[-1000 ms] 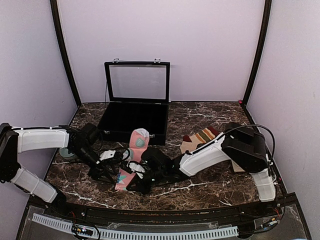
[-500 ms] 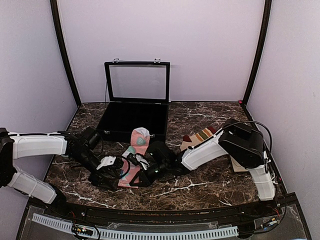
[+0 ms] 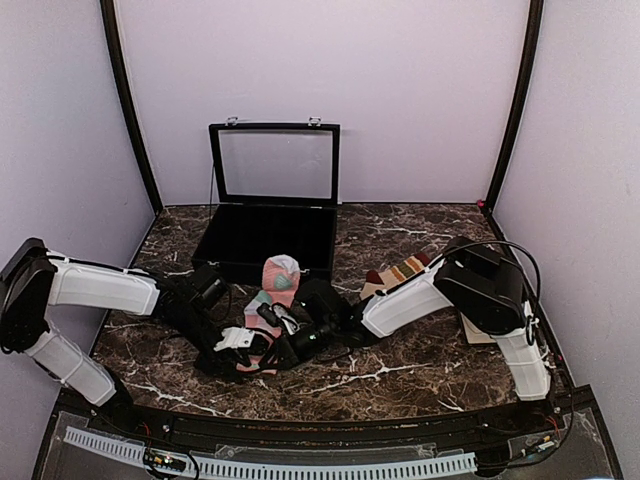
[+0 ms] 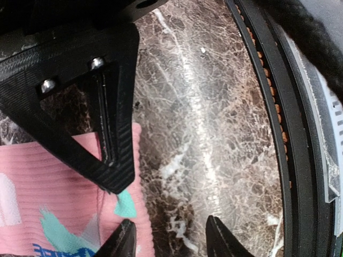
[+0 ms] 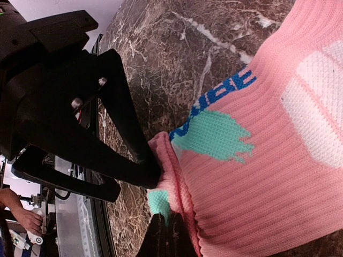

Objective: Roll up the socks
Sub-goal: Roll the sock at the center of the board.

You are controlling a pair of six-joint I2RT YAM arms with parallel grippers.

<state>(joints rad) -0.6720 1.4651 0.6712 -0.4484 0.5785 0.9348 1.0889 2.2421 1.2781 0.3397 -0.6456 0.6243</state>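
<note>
Marble table (image 3: 420, 375), pink sock (image 3: 281, 278) — edge pinched in right hand (image 5: 163, 236), left hand (image 4: 172, 238) released alongside

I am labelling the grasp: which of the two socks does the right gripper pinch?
The pink sock with mint patches: the right gripper is shut on its edge. The tan striped sock lies apart on the right, with no gripper on it.

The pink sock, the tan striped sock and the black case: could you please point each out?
Pink sock (image 3: 280, 272): top view, toe end.
Tan striped sock (image 3: 405, 271): top view, striped middle.
Black case (image 3: 265, 238): top view, bare inside floor.
</note>
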